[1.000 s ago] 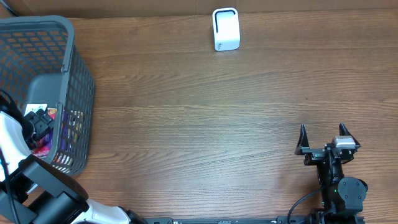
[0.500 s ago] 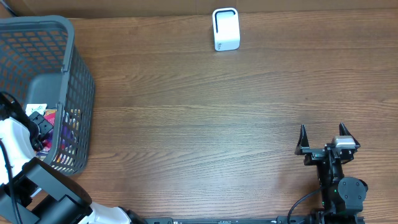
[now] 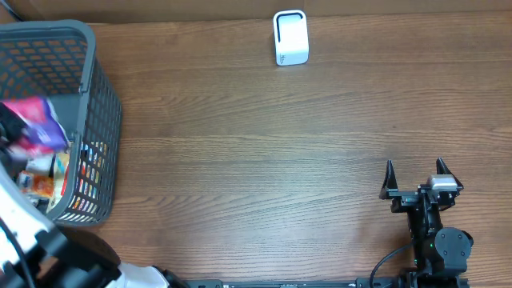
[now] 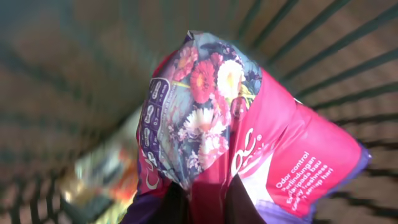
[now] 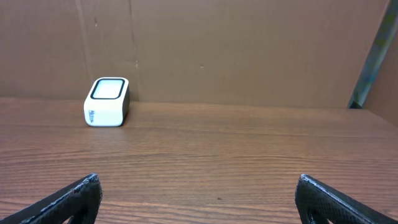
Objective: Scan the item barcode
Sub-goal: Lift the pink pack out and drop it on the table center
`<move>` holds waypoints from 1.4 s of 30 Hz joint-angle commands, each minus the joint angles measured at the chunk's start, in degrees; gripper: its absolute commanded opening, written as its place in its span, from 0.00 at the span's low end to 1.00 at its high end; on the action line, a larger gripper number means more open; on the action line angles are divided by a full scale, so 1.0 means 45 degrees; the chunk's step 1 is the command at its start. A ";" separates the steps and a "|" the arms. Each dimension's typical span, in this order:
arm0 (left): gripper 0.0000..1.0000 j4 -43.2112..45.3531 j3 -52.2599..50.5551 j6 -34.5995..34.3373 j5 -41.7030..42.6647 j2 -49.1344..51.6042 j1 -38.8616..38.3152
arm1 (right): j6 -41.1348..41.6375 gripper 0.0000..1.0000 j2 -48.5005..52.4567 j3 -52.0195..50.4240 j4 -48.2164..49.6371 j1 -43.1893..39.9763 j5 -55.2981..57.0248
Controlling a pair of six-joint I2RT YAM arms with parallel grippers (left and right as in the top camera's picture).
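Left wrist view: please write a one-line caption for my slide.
The left end effector grips a pink flowered packet, with the mesh of the gray basket behind it.

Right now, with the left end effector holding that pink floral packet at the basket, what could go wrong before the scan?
1. The left end effector pinches only one edge of the soft pink packet, so it may slip or flop.
2. The basket mesh closely surrounds the packet, which could snag on a wall.
3. No barcode shows on the visible face, and the white scanner stands far off, so the scan may miss.
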 commanded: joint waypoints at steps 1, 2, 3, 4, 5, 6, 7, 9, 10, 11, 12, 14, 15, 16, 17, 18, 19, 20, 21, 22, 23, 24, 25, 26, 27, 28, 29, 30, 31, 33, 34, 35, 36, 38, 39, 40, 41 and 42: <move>0.04 0.0170 0.1632 -0.0223 0.2181 -0.1724 0.0039 | 0.0044 1.00 -0.0102 -0.0131 0.0073 -0.0063 0.0029; 0.04 0.0194 0.1831 -0.0437 0.2696 -0.2059 0.0015 | 0.0044 1.00 -0.0102 -0.0131 0.0073 -0.0063 0.0029; 0.04 0.0199 0.1928 -0.0607 0.3419 -0.2404 -0.0058 | 0.0044 1.00 -0.0102 -0.0131 0.0073 -0.0063 0.0034; 0.04 0.0214 0.1933 -0.0709 0.4022 -0.2652 -0.0131 | 0.0044 1.00 -0.0102 -0.0131 0.0073 -0.0063 0.0029; 0.04 0.0199 0.1933 -0.0821 0.5207 -0.3031 -0.0330 | 0.0044 1.00 -0.0102 -0.0131 0.0078 -0.0063 0.0029; 0.04 0.0136 0.1933 -0.0816 0.6377 -0.3298 -0.0597 | 0.0044 1.00 -0.0102 -0.0131 0.0073 -0.0063 0.0029; 0.04 0.0049 0.1933 -0.0816 0.7402 -0.3487 -0.0879 | 0.0044 1.00 -0.0102 -0.0131 0.0073 -0.0063 0.0029; 0.04 -0.0296 0.1923 -0.0709 0.9544 -0.3803 -0.1948 | 0.0044 1.00 -0.0102 -0.0131 0.0073 -0.0063 0.0029; 0.04 -0.0491 0.1923 -0.0578 1.0044 -0.3861 -0.2628 | 0.0044 1.00 -0.0102 -0.0131 0.0073 -0.0063 0.0029; 0.04 -0.0792 0.1923 -0.0364 1.0122 -0.3871 -0.3604 | 0.0044 1.00 -0.0102 -0.0131 0.0073 -0.0063 0.0029; 0.04 -0.1107 0.1914 -0.0146 0.9777 -0.3837 -0.4551 | 0.0044 1.00 -0.0102 -0.0131 0.0073 -0.0063 0.0029; 0.04 -0.1792 0.1783 0.0049 0.8189 -0.3633 -0.6407 | 0.0044 1.00 -0.0102 -0.0131 0.0073 -0.0063 0.0029; 0.04 -0.2220 0.1671 0.0049 0.7087 -0.3502 -0.7315 | 0.0044 1.00 -0.0102 -0.0131 0.0073 -0.0063 0.0034; 0.04 -0.2652 0.1491 0.0039 0.5950 -0.3327 -0.8199 | 0.0044 1.00 -0.0102 -0.0131 0.0073 -0.0063 0.0029; 0.04 -0.2992 0.1234 0.0005 0.4935 -0.3138 -0.9088 | 0.0044 1.00 -0.0102 -0.0131 0.0073 -0.0063 0.0029; 0.04 -0.3186 0.0976 -0.0097 0.4192 -0.2982 -0.9719 | 0.0044 1.00 -0.0102 -0.0131 0.0073 -0.0063 0.0029; 0.04 -0.3385 0.0505 -0.0432 0.3128 -0.2686 -1.0652 | 0.0044 1.00 -0.0102 -0.0131 0.0073 -0.0063 0.0029; 0.04 -0.3410 0.0185 -0.0704 0.2565 -0.2463 -1.1200 | 0.0044 1.00 -0.0102 -0.0131 0.0073 -0.0063 0.0029; 0.04 -0.3395 -0.0209 -0.1020 0.1938 -0.2142 -1.1808 | 0.0044 1.00 -0.0102 -0.0131 0.0073 -0.0063 0.0029; 0.04 -0.3303 -0.0554 -0.1287 0.1418 -0.1812 -1.2288 | 0.0044 1.00 -0.0102 -0.0131 0.0073 -0.0063 0.0029; 0.04 -0.3143 -0.0899 -0.1588 0.0971 -0.1462 -1.2716 | 0.0044 1.00 -0.0102 -0.0131 0.0078 -0.0063 0.0029; 0.04 -0.2987 -0.1151 -0.1792 0.0675 -0.1156 -1.3036 | 0.0044 1.00 -0.0102 -0.0131 0.0073 -0.0063 0.0029; 0.04 -0.2754 -0.1433 -0.1982 0.0466 -0.0758 -1.3362 | 0.0044 1.00 -0.0102 -0.0131 0.0073 -0.0063 0.0029; 0.04 -0.2535 -0.1656 -0.2118 0.0355 -0.0355 -1.3629 | 0.0044 1.00 -0.0102 -0.0131 0.0073 -0.0063 0.0029; 0.04 -0.2361 -0.1817 -0.2205 0.0325 0.0039 -1.3838 | 0.0044 1.00 -0.0102 -0.0131 0.0073 -0.0063 0.0029; 0.04 -0.2234 -0.1899 -0.2239 0.0335 0.0466 -1.4018 | 0.0044 1.00 -0.0102 -0.0131 0.0073 -0.0063 0.0029; 0.04 -0.2195 -0.1909 -0.2370 0.0330 0.0903 -1.4163 | 0.0044 1.00 -0.0102 -0.0131 0.0073 -0.0063 0.0029; 0.04 -0.2161 -0.1909 -0.2453 0.0335 0.1277 -1.4275 | 0.0044 1.00 -0.0102 -0.0131 0.0073 -0.0063 0.0029; 0.04 -0.2142 -0.1909 -0.2463 0.0413 0.1651 -1.4367 | 0.0044 1.00 -0.0102 -0.0131 0.0073 -0.0063 0.0029; 0.04 -0.2161 -0.1909 -0.2540 0.0529 0.2361 -1.4484 | 0.0044 1.00 -0.0102 -0.0131 0.0073 -0.0063 0.0029; 0.04 -0.2171 -0.1909 -0.2535 0.0685 0.2608 -1.4523 | 0.0044 1.00 -0.0102 -0.0131 0.0073 -0.0063 0.0029; 0.04 -0.2166 -0.1909 -0.2535 0.0991 0.2905 -1.4532 | 0.0044 1.00 -0.0102 -0.0131 0.0073 -0.0063 0.0029; 0.09 -0.2157 -0.1904 -0.2526 0.1355 0.3055 -1.4528 | 0.0044 1.00 -0.0102 -0.0131 0.0078 -0.0063 0.0029; 0.22 -0.2161 -0.1753 -0.2409 0.1943 0.3123 -1.4464 | 0.0044 1.00 -0.0102 -0.0131 0.0073 -0.0063 0.0029; 0.24 -0.2186 -0.1545 -0.2259 0.2317 0.3118 -1.4382 | 0.0044 1.00 -0.0102 -0.0131 0.0073 -0.0063 0.0029; 0.25 -0.2341 -0.1141 -0.2098 0.2730 0.3089 -1.4256 | 0.0044 1.00 -0.0102 -0.0131 0.0073 -0.0063 0.0029; 0.24 -0.2526 -0.0724 -0.2040 0.3002 0.3089 -1.4149 | 0.0044 1.00 -0.0102 -0.0131 0.0073 -0.0063 0.0029; 0.24 -0.2871 -0.0019 -0.2040 0.3259 0.3070 -1.3988 | 0.0044 1.00 -0.0102 -0.0131 0.0073 -0.0063 0.0029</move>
